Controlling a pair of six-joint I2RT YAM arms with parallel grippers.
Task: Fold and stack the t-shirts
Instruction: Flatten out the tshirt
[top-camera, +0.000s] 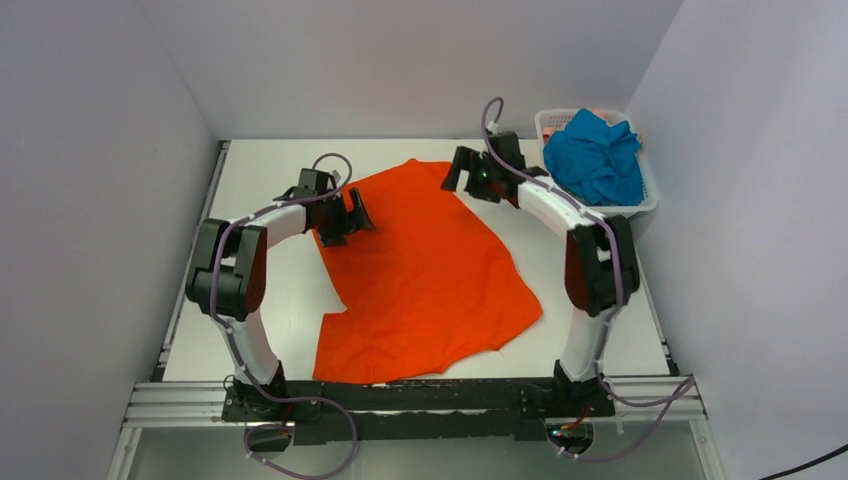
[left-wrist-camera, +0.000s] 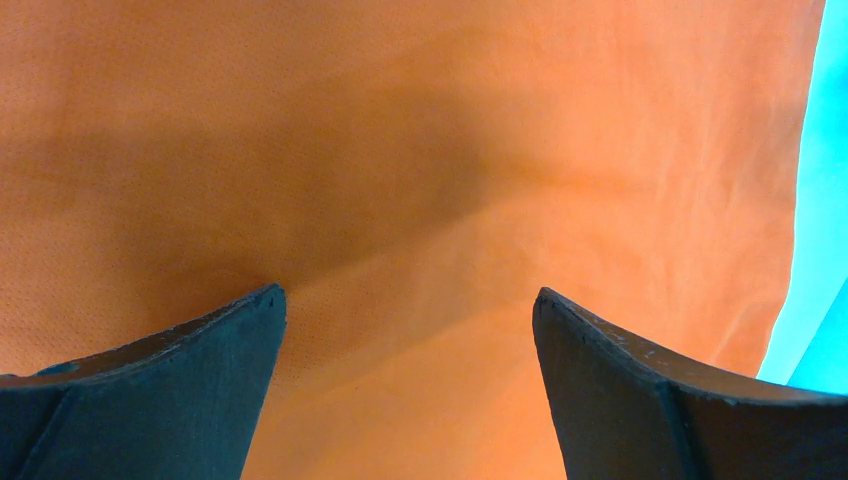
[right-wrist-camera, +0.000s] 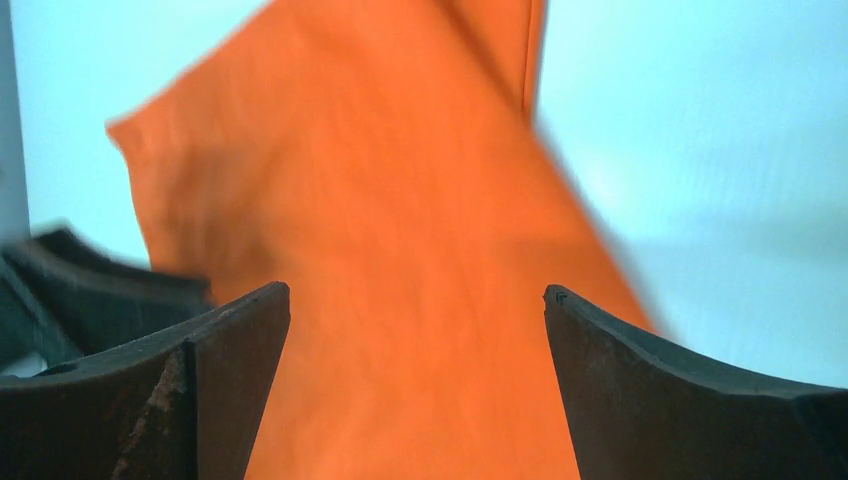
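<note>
The bright orange t-shirt (top-camera: 425, 270) lies spread on the white table, its far end reaching toward the back. It fills the left wrist view (left-wrist-camera: 420, 150) and shows in the right wrist view (right-wrist-camera: 400, 230). My left gripper (top-camera: 352, 218) is open, low over the shirt's far left edge. My right gripper (top-camera: 458, 170) is open over the shirt's far right corner. Neither holds cloth. The teal blue t-shirt (top-camera: 595, 155) lies crumpled in the basket at the back right.
The white plastic mesh basket (top-camera: 648, 200) stands at the back right corner against the right wall. White walls close the table on the left, back and right. A metal rail (top-camera: 420, 400) runs along the near edge.
</note>
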